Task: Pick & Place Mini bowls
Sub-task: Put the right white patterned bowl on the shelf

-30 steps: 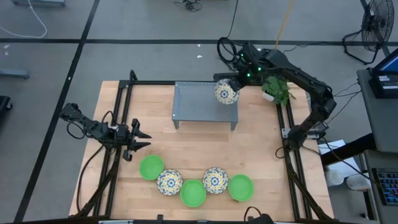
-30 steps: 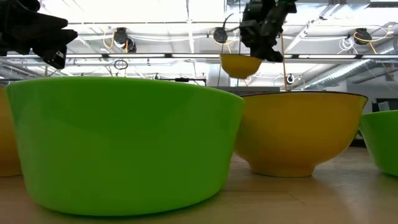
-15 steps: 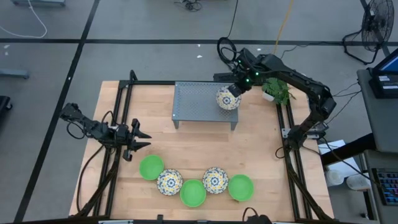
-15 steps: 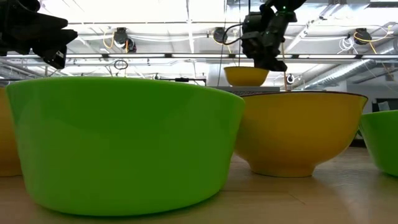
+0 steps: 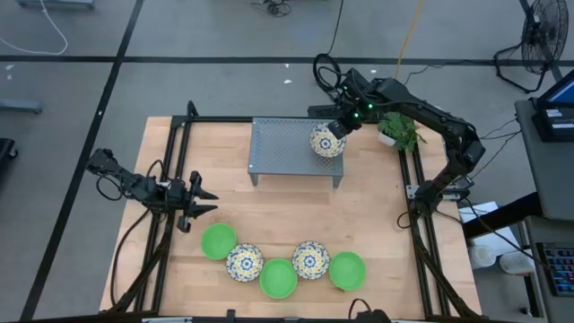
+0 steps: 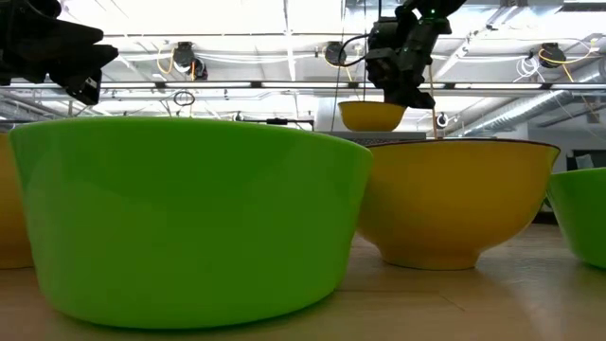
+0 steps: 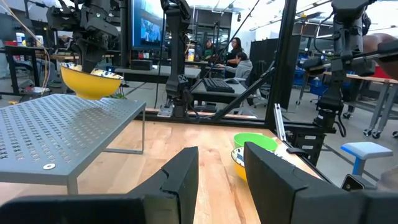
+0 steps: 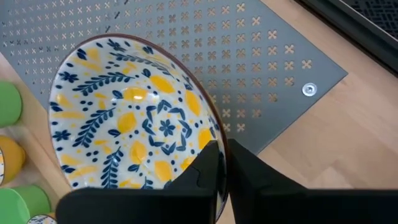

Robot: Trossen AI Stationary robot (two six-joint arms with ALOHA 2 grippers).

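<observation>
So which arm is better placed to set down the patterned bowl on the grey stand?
The right one. Its claw is already shut on the rim of the patterned bowl over the stand. The left claw waits open, apart from the stand, near the row of five bowls on the table.

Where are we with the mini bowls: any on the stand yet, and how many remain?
None released on the grey stand yet. In hand: the right claw grips a floral bowl by its rim, over the stand's right end; contact is unclear. Left: five bowls in the row at the table's near edge, three green and two floral. The left claw waits open beside them.
</observation>
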